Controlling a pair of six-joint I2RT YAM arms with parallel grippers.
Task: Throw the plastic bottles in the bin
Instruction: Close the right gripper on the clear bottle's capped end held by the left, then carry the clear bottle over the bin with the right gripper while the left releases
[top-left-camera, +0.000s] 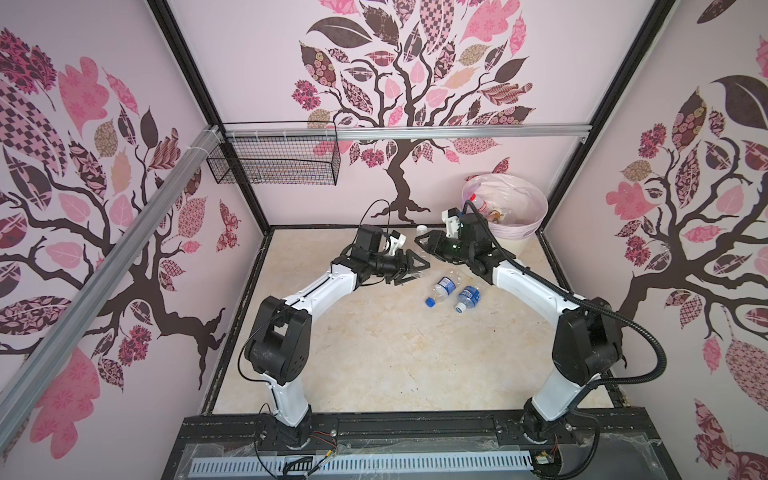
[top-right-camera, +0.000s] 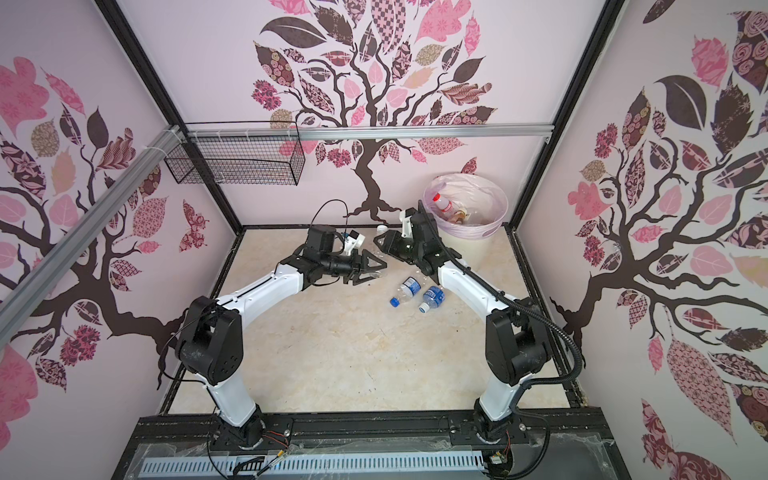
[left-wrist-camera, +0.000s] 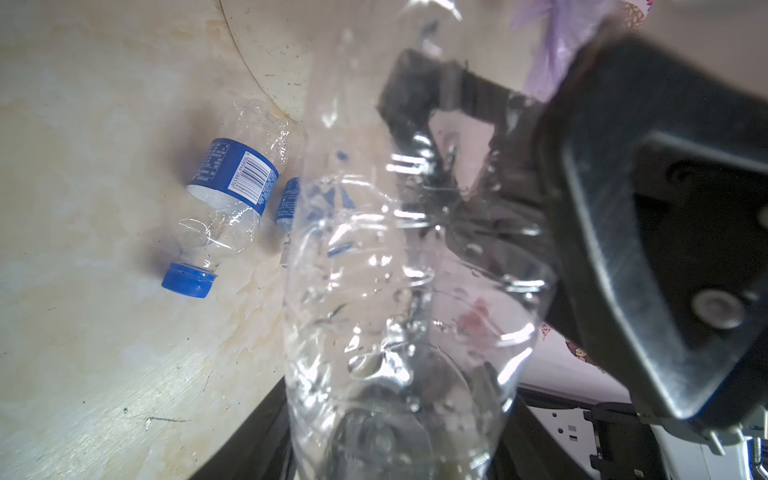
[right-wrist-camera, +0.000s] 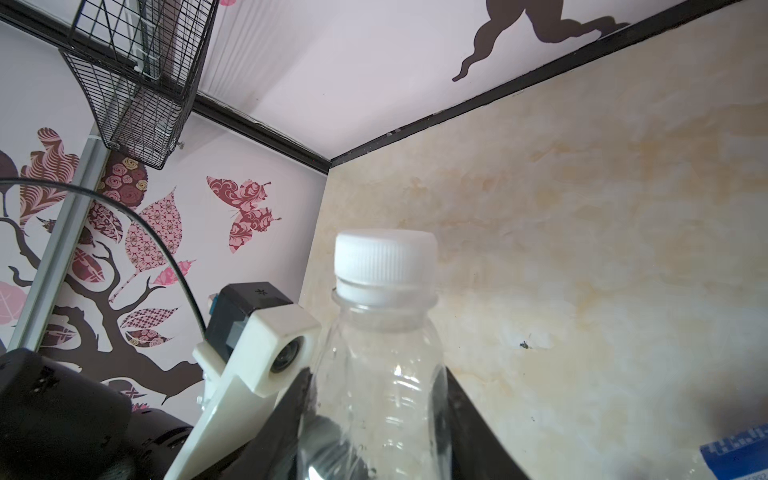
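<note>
Evidently the step: a hand-over of the clear bottle (top-left-camera: 417, 257) from the left gripper (top-left-camera: 409, 266) to the right gripper (top-left-camera: 428, 243), judging by how both met on it.
Top views, bottle: it hung above the surface near the middle of the back edge. Its white cap (top-left-camera: 422, 227) pointed at the back wall, its base was at the left jaws, and its upper body was in the right jaws.
Top views, bin: the bin (top-left-camera: 517, 246) stood in the back right corner, just behind the right arm, with a red-capped bottle (top-left-camera: 482, 203) inside.
Top views, leftovers: a blue-capped bottle (top-left-camera: 442, 289) and a second blue-labelled bottle (top-left-camera: 468, 297) lay side by side right of the middle.
Left wrist view, left gripper: the bottle's base end (left-wrist-camera: 395, 332) sat between its fingers. Whether they pressed it or merely flanked it could not be told.
Right wrist view, right gripper: its dark fingers were closing in on both sides of the bottle (right-wrist-camera: 382, 374) below the shoulder, with the cap (right-wrist-camera: 386, 257) clear ahead.
Doing it well: the thin wall looked easy to crush or let slip, so the right grip needed to be firm before the left jaws parted. The left needed to back off straight, without tugging. The carry needed to clear the bin's rim and release over its mouth.
</note>
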